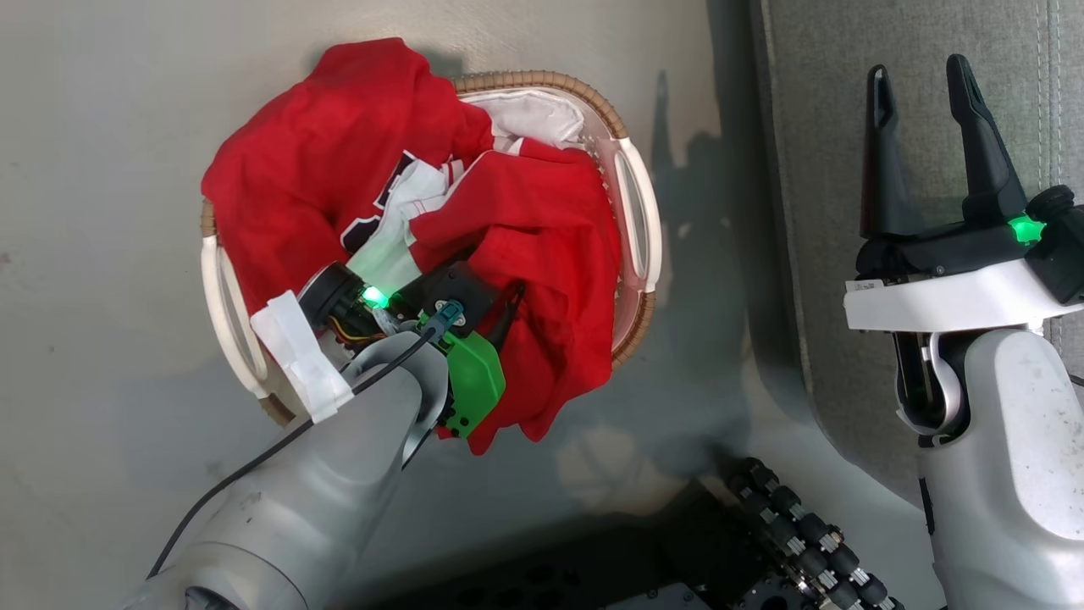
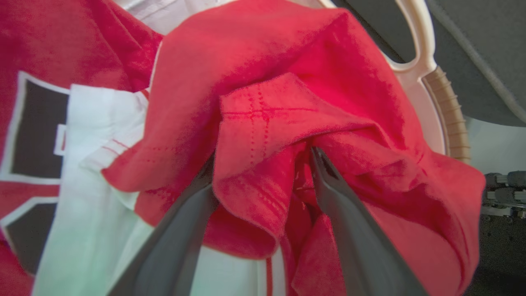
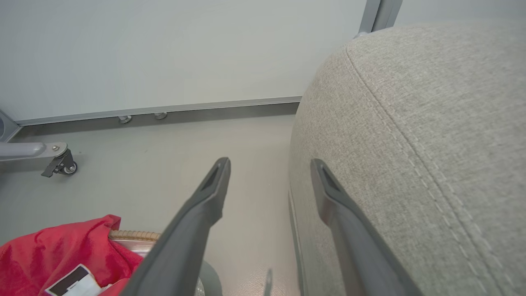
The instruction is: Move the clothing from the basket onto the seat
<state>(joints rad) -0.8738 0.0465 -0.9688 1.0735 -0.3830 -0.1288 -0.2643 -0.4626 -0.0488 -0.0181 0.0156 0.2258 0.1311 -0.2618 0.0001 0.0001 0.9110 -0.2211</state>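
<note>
The clothing (image 1: pixel 339 169) lies heaped in the basket (image 1: pixel 637 203), beside the seat (image 1: pixel 813 93). I judge it soft, light and limp. My left pincer (image 2: pixel 263 160) stands wide astride a raised fold (image 2: pixel 254 123) of red fabric: grip there. My right pincer (image 1: pixel 919 85) hangs wide and empty over the seat.

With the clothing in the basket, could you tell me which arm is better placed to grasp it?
Left: the left gripper, open, straddles a fold of the clothing; the right gripper hovers by the seat.

A pale grey floor (image 1: pixel 93 356) lies underfoot. At the far side a white wall panel (image 3: pixel 164 49) meets it along a metal rail (image 3: pixel 205 105). A small caster (image 3: pixel 62 165) stands to the left.
</note>
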